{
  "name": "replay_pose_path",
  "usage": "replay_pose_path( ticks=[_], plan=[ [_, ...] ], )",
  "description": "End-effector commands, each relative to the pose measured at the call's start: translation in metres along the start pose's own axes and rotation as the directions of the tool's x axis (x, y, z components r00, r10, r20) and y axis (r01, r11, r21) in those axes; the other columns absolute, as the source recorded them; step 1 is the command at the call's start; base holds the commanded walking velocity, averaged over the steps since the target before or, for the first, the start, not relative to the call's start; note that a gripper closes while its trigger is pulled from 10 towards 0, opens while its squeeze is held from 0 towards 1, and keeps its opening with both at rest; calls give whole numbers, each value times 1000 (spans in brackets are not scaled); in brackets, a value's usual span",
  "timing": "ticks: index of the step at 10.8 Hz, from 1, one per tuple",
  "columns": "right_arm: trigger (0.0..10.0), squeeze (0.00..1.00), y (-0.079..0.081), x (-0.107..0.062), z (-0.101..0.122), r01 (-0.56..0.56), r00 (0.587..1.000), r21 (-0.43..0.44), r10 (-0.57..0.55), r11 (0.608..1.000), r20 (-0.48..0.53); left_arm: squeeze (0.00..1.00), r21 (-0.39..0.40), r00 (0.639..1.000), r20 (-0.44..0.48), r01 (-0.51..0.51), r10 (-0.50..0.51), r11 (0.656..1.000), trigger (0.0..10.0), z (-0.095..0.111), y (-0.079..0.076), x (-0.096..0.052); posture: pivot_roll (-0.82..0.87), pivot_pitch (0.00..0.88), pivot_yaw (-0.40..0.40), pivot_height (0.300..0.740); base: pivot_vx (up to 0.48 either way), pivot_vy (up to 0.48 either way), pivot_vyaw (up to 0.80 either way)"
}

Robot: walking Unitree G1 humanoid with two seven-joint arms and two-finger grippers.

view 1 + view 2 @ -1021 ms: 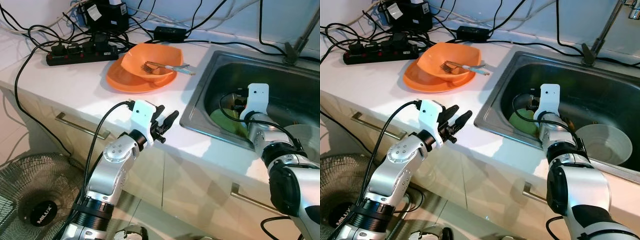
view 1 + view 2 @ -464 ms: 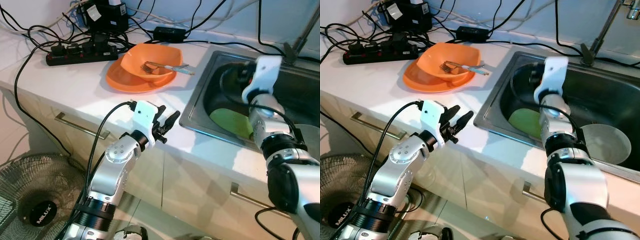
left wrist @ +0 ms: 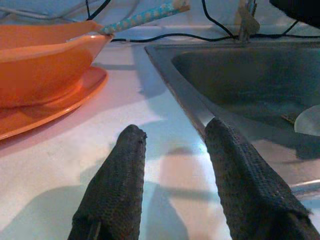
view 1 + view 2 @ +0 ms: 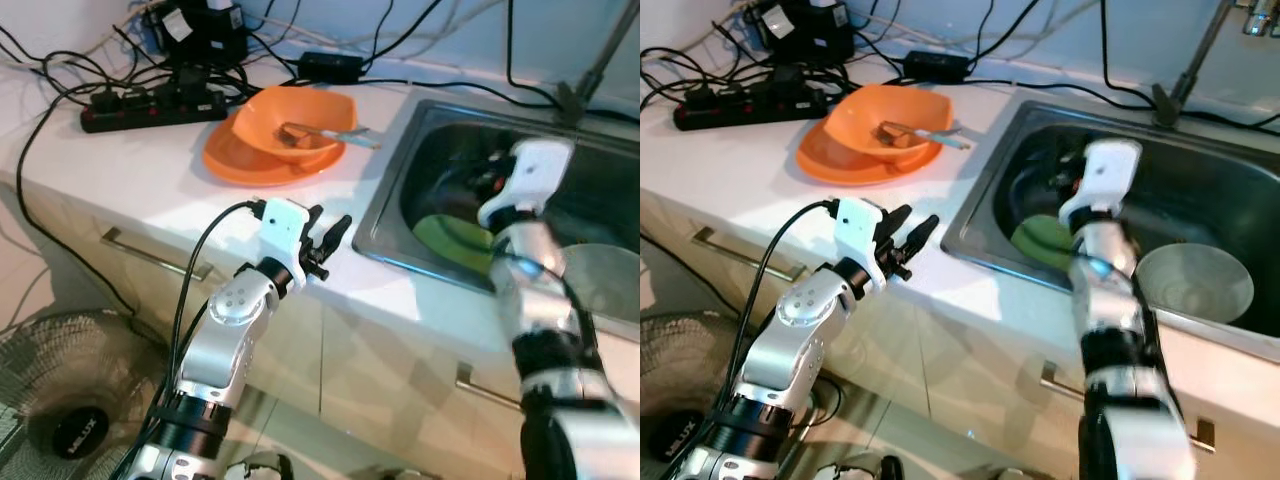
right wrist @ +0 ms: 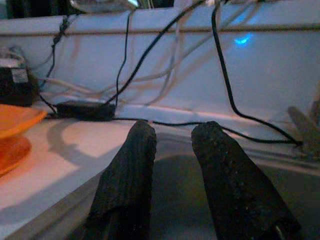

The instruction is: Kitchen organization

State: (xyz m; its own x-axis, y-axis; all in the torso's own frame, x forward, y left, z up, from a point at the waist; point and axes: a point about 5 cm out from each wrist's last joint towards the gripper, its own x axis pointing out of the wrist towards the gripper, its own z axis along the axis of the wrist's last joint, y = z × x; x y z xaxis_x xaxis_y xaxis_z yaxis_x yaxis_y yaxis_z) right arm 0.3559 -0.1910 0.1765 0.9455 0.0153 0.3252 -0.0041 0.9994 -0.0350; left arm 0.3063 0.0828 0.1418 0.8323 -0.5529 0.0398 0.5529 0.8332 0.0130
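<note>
An orange bowl [image 4: 295,115] sits on an orange plate [image 4: 235,160] on the white counter, with a fork [image 4: 325,130] lying in it. To the right, the steel sink [image 4: 440,130] holds a green plate [image 4: 450,235] and a white bowl [image 4: 600,280]. My left gripper [image 4: 333,218] hovers open over the counter's front edge, between the orange plate and the sink, with nothing in it. My right gripper [image 5: 175,127] is raised over the sink's left part, above the green plate. It is open and empty and points toward the back wall.
A black power strip [image 4: 150,100] and tangled cables lie at the back left, with a black adapter [image 4: 330,65] behind the bowl. The faucet [image 4: 590,75] stands behind the sink. A floor fan [image 4: 60,400] stands low on the left by the drawer handle [image 4: 150,255].
My right gripper has lifted from low in the sink by the green plate to above it. The camera has shifted slightly. My left arm has stayed put.
</note>
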Motion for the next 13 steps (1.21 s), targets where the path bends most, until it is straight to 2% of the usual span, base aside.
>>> replay_pose_path(
  ticks=[1, 3, 5, 8, 9, 11, 12, 13],
  plan=[
    [10000, 0, 1, 0, 6, -4, 1000, 21, 4, 1000, 14, 0, 5, 1000, -18, -12, 12, 1000, 10000, -4, 1, 0, 47, 78, 6, 740, 0, 0, 0],
    [10000, 0, 12, -18, 7, -42, 999, 30, 43, 999, -18, 0, 4, 1000, -14, -26, 26, 1000, 10000, -4, 3, 0, 47, 82, 2, 740, 0, 0, 0],
    [10000, 0, 20, -30, 2, -68, 996, 46, 70, 997, -49, 0, 1, 999, -3, -45, 45, 999, 10000, -4, 4, 0, 45, 81, 1, 740, 0, 0, 0],
    [10000, 0, 28, -39, -13, -47, 992, 77, 56, 996, -116, 0, 76, 993, 61, -109, 105, 991, 10000, 8, 11, 2, 51, 61, 5, 740, 0, 0, 0],
    [10000, 0, 31, -40, -17, -44, 990, 85, 55, 995, -132, 0, 262, 992, 86, -110, 91, 959, 10000, 19, 12, 5, 50, 51, 7, 740, 0, 0, 0],
    [10000, 0, 33, -41, -22, -29, 988, 85, 41, 996, -150, 0, 476, 992, 116, -105, 56, 873, 10000, 35, 11, 9, 54, 43, 8, 740, 0, 0, 0],
    [10000, 0, 34, -42, -23, -20, 987, 91, 34, 996, -156, 0, 612, 990, 138, -112, 34, 783, 10000, 49, 13, 15, 53, 38, 10, 740, 0, 0, 0],
    [10000, 0, 36, -42, -24, -17, 987, 97, 32, 995, -158, 0, 693, 990, 140, -112, 19, 713, 10000, 57, 14, 20, 56, 40, 10, 740, 0, 0, 0]
  ],
)
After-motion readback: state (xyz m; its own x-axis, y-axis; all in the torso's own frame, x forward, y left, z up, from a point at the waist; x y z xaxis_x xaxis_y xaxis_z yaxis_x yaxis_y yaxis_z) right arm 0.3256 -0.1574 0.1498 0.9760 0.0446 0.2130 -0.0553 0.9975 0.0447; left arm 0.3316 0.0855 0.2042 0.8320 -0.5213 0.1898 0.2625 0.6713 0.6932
